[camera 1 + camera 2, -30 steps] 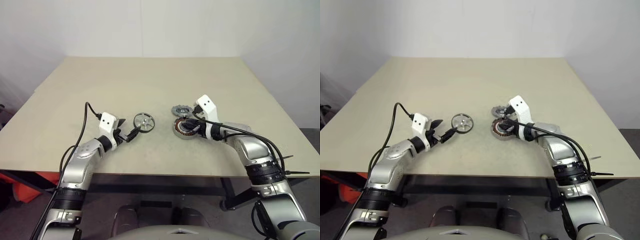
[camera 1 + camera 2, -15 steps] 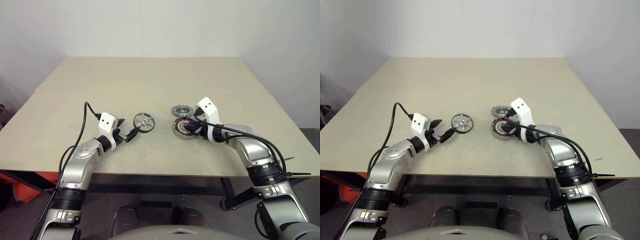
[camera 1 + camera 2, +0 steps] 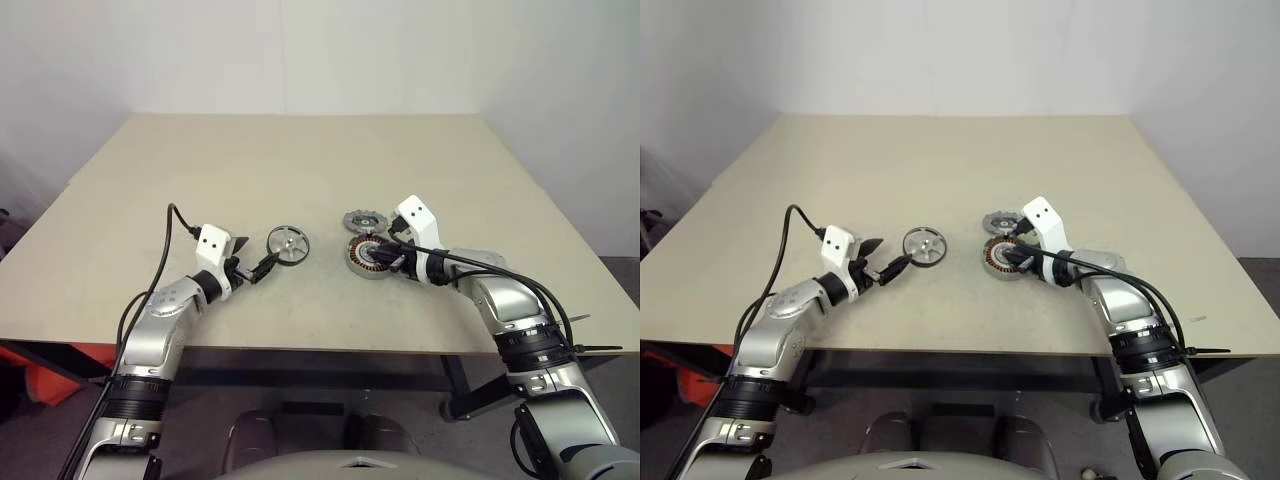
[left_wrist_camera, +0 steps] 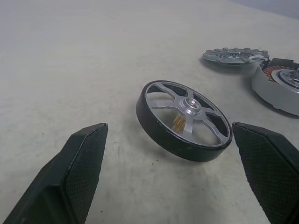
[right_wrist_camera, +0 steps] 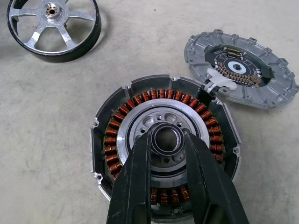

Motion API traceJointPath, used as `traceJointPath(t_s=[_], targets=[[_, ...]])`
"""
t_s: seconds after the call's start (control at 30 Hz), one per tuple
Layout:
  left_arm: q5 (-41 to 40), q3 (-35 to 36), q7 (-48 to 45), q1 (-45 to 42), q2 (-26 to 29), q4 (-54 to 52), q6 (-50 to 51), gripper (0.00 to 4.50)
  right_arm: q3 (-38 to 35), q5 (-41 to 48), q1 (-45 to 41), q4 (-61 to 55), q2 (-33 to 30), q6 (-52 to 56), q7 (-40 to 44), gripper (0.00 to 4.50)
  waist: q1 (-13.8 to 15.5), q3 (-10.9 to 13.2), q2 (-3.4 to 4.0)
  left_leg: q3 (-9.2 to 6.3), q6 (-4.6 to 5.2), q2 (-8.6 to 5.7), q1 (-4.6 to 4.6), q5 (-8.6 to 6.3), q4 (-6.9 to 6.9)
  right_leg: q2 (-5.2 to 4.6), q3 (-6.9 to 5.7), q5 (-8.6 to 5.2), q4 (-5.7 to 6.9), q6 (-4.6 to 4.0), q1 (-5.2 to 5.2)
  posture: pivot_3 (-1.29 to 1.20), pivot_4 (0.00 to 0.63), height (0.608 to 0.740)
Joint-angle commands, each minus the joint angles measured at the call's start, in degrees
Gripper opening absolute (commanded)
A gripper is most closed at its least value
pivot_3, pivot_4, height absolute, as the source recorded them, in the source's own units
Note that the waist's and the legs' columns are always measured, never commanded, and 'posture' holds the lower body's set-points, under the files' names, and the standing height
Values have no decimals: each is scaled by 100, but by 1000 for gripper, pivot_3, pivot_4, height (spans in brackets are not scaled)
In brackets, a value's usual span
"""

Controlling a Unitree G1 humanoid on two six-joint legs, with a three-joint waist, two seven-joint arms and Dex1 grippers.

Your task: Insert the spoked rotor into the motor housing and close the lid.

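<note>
Lying flat on the beige table (image 3: 300, 150), all three motor parts sit near its front-middle, with both arms reaching in from the near edge. Left gripper (image 3: 255, 266) sits low over the table on the left, fingers spread wide and holding nothing; in the left wrist view its two black fingers (image 4: 79, 172) stand either side of the spoked rotor (image 4: 184, 119), the left-hand one clearly apart, the right-hand one's tip right at the rim. Spoked rotor (image 3: 288, 243) rests just beyond the left fingertips, dark outer rim, shiny spokes and hub, one edge looking slightly lifted off the table in the left wrist view. Right gripper (image 5: 168, 154) angles down onto the motor housing (image 3: 370, 255), fingers nearly together, tips over the central bore ring of the housing (image 5: 166, 163); cannot tell whether they pinch that ring or only rest on it. Housing sits open, copper windings ringed around its centre, well apart from the rotor and to its right. Lid (image 5: 240, 67) lies just behind the housing, its rim touching or overlapping the housing's far edge by a small white connector (image 5: 219, 79), with its round circuit side showing. Lid (image 3: 362, 220) is not on the housing.
</note>
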Motion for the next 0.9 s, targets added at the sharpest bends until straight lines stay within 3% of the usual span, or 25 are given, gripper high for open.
traceJointPath(t_s=[0.03,0.37,0.47,0.73,0.9], targets=[[16,78,18,-75,49,-174,-123,4500,-15,18,-122,-90,-19,-69,56,1147,1,0,0,0,0,0,0,0,0,0,0,0,0,0,0,0,0,740],[15,77,22,-59,40,-162,-135,4500,-43,13,-167,-119,-32,-11,65,1147,0,0,0,0,0,0,0,0,0,0,0,0,0,0,0,0,0,740],[13,74,19,-55,37,-164,-139,4500,-12,-14,-161,-100,-58,-33,99,1780,0,0,0,0,0,0,0,0,0,0,0,0,0,0,0,0,0,740],[14,66,24,-43,38,-173,-141,4500,-81,-80,-190,-116,-8,-217,-10,4454,-1,0,0,0,0,0,0,0,0,0,-1,0,0,0,0,0,0,740],[18,58,25,-51,35,-167,-137,4500,-169,13,-258,-135,19,-188,-7,4454,-4,0,0,0,0,0,0,0,0,0,-1,0,0,0,0,0,0,740]])
